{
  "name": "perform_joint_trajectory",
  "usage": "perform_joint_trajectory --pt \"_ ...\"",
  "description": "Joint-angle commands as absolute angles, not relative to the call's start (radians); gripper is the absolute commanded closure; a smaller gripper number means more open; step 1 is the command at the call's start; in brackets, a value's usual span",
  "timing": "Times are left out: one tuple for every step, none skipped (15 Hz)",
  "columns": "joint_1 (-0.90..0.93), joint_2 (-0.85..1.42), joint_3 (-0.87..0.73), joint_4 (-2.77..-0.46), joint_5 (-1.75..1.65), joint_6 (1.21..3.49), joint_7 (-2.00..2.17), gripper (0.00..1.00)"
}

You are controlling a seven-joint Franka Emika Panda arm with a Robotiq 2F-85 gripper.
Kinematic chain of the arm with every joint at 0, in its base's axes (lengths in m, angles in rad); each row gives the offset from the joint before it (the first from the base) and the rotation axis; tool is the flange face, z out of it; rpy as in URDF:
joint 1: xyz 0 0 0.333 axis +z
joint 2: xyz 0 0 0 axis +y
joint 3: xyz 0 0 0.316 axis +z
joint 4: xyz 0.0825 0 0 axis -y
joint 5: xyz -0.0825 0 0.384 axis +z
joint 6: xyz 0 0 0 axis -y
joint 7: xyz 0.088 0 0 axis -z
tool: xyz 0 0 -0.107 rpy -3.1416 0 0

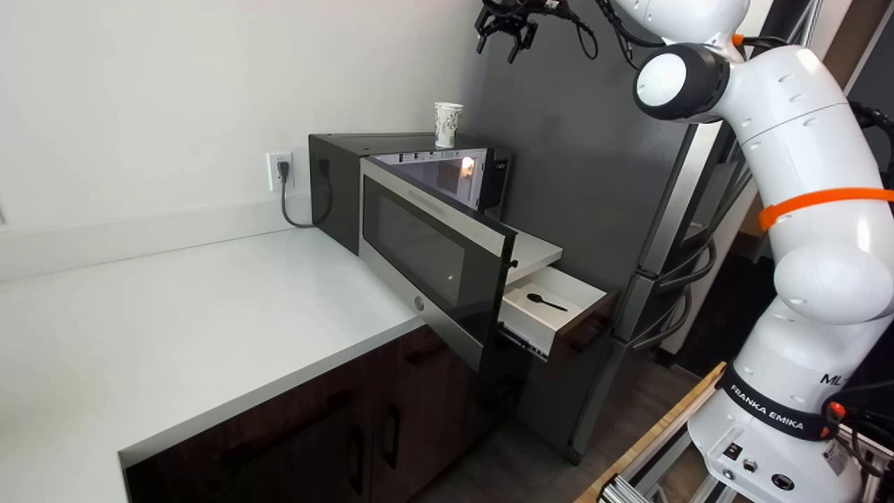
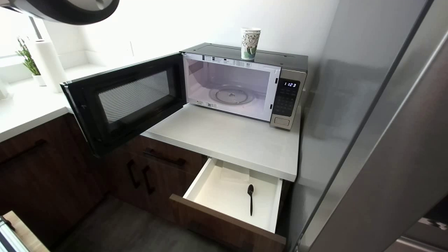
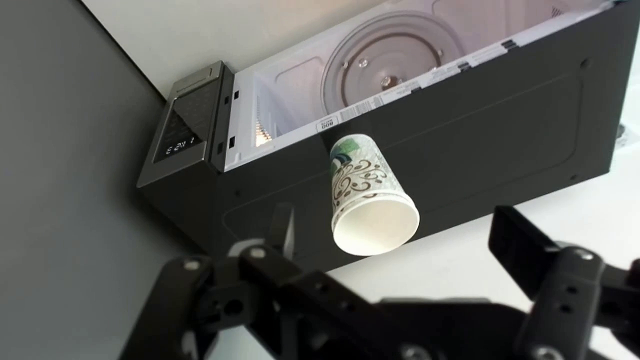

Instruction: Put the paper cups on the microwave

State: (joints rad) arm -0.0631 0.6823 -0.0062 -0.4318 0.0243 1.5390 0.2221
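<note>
In an exterior view, the claw is high up, spread wide, and the paper cups stand on the microwave. In an exterior view, the microwave door is open and a spoon lies in the drawer. In the wrist view, the cups' top faces the claw.
</note>
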Motion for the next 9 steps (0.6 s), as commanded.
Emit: perform_joint_trajectory --pt "-0.141 0.633 0.046 -0.475 0.117 1.404 0.078 0.00" --pt "-0.160 0.627 0.056 -0.478 0.139 1.359 0.054 0.00" --pt "-0.178 0.621 0.065 -0.480 0.160 1.311 0.037 0.00" --pt "-0.197 0.618 0.069 -0.485 0.174 1.259 0.019 0.00" --pt "-0.158 0.644 0.040 -0.452 0.134 1.340 0.066 0.00" --pt "-0.172 0.639 0.045 -0.457 0.148 1.307 0.051 0.00" --pt "-0.182 0.635 0.047 -0.460 0.154 1.294 0.042 0.00" --pt "-0.186 0.635 0.049 -0.461 0.157 1.293 0.036 0.00" --pt "-0.186 0.635 0.051 -0.463 0.159 1.293 0.035 0.00"
